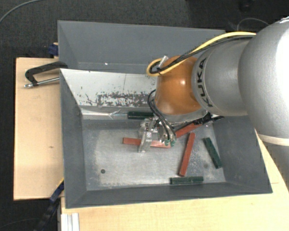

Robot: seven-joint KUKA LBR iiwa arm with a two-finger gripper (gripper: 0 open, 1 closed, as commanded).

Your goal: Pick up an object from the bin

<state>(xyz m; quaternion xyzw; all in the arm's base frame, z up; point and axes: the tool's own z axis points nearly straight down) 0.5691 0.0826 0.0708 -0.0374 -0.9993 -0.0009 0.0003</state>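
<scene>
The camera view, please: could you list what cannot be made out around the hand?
1. Camera view: hand overlaps the red-brown stick; contact cannot be told.
2. Camera view: dark green stick by the back wall, right end hidden under the orange wrist cover.

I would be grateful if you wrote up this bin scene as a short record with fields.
container: grey metal bin
gripper: gripper low over the bin's middle
under gripper: short red-brown stick, lying flat on the floor
nearest others: long red stick on the arm's side; far green stick by the far wall
further off: slanted green stick; near green stick along the near wall
held: cannot tell
</scene>
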